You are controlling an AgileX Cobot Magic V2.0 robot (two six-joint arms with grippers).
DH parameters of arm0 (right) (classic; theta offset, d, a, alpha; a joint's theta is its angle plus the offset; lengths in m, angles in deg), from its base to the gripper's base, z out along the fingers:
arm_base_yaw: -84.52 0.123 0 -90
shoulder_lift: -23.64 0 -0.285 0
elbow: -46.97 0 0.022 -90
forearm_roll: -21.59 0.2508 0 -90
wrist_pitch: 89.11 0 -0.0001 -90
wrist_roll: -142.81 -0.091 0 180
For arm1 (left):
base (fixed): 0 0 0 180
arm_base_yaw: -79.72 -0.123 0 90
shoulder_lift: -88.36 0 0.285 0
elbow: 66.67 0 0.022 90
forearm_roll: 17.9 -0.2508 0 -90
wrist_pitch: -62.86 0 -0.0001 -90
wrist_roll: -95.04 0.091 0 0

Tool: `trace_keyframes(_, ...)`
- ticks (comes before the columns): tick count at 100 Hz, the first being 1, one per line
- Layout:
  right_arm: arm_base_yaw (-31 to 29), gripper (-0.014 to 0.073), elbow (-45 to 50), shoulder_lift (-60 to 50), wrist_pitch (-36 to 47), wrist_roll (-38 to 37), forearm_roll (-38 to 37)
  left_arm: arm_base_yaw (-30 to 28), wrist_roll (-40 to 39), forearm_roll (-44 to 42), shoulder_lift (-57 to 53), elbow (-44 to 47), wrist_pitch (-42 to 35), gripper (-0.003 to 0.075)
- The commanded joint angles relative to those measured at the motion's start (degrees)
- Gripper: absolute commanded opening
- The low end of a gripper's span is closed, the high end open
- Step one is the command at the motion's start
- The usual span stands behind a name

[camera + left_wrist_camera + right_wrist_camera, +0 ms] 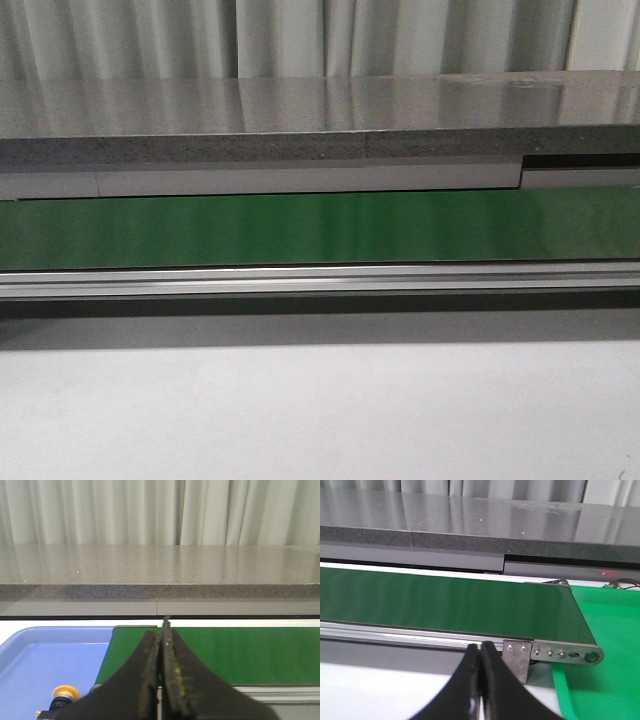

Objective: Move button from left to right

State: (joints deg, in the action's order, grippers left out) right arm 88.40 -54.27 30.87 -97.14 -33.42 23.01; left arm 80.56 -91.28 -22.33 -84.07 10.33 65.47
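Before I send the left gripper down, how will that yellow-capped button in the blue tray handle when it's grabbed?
The button looks rigid: a rounded yellow cap on a black body, so it probably won't deform. That domed cap may slip out of narrow fingers; the body is likely the safer grip. It seems top-heavy and could tip if nudged on the smooth blue tray. The left gripper is shut.

- no readable text, labels, brand names or numbers anywhere in these shots
- nothing printed on the green conveyor belt either
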Motion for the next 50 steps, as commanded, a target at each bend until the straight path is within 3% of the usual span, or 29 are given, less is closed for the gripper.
trace_keyframes(1,-0.42,-0.0067,-0.79,-1.13,4.78,0.0,-0.09,0.4,-0.47,-0.05,-1.97,3.27,-4.82,-0.002)
trace_keyframes(50,-0.42,-0.0067,-0.79,-1.13,4.78,0.0,-0.09,0.4,-0.47,-0.05,-1.97,2.72,-6.4,-0.002)
